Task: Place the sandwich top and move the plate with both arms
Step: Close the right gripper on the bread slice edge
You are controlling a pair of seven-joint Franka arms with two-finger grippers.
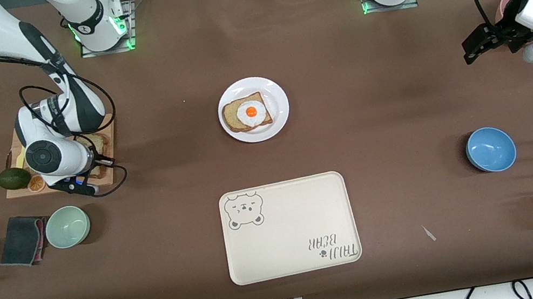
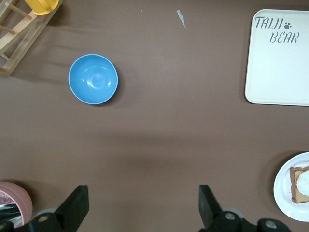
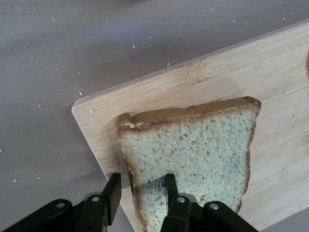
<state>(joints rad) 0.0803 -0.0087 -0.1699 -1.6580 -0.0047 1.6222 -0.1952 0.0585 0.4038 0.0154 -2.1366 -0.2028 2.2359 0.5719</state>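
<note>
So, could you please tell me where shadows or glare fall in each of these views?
Front view: soft shadow beside the round white plate. Left wrist view: glossy highlight inside the blue bowl. Right wrist view: the right gripper shadows the speckled wholegrain bread slice on the wooden board.

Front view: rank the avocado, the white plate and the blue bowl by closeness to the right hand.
The right hand is low over the cutting board.
1. Avocado, on that board's edge.
2. White plate, mid-table.
3. Blue bowl, toward the left arm's end of the table.
</note>
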